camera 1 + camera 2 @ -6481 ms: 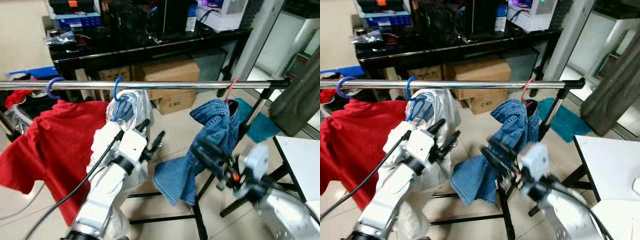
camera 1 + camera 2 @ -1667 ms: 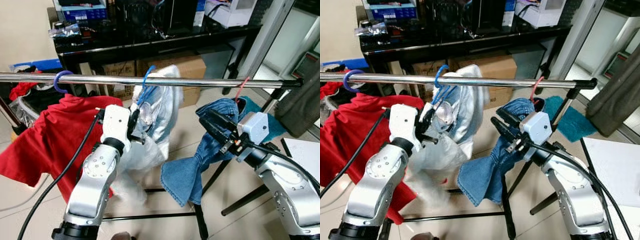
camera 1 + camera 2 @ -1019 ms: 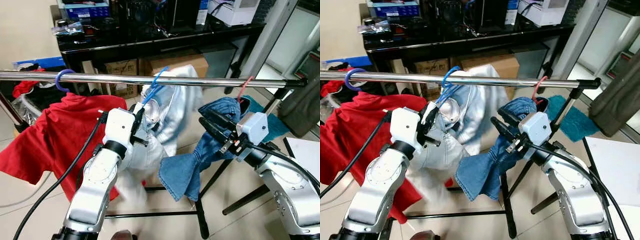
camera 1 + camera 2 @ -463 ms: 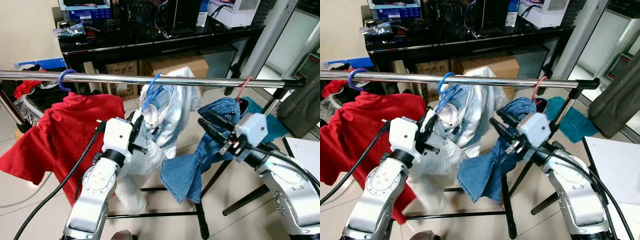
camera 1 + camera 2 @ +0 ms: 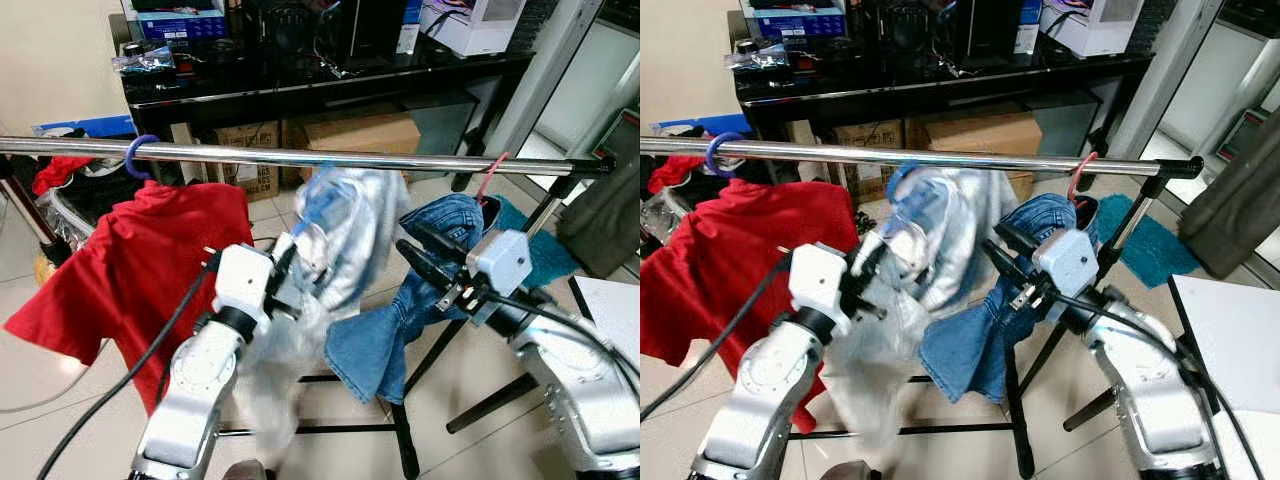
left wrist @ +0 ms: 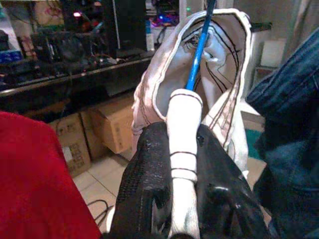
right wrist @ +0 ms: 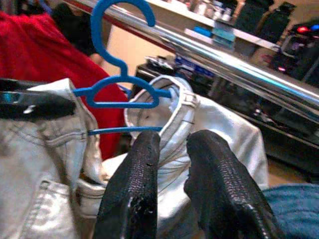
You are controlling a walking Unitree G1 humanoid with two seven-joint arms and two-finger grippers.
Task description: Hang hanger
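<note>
Here a long steel rail [image 5: 330, 158] runs across the scene, carrying a red shirt [image 5: 130, 270] on a purple hanger [image 5: 140, 155] near its left end and blue jeans [image 5: 420, 290] on a pink hanger [image 5: 492, 172] near its right end. Between them hang pale jeans [image 5: 330, 250], blurred in the eye views, on a blue hanger [image 7: 117, 64] whose hook sits just under the rail, not over it as far as the right wrist view shows. The left gripper [image 6: 183, 164] is below the rail's middle, its fingers [image 6: 144, 184] closed on a roll of the pale denim from which the blue hanger's bar rises. The right gripper [image 7: 172, 149] reaches toward the pale jeans from the right, its fingers [image 7: 212, 174] slightly apart and holding nothing.
</note>
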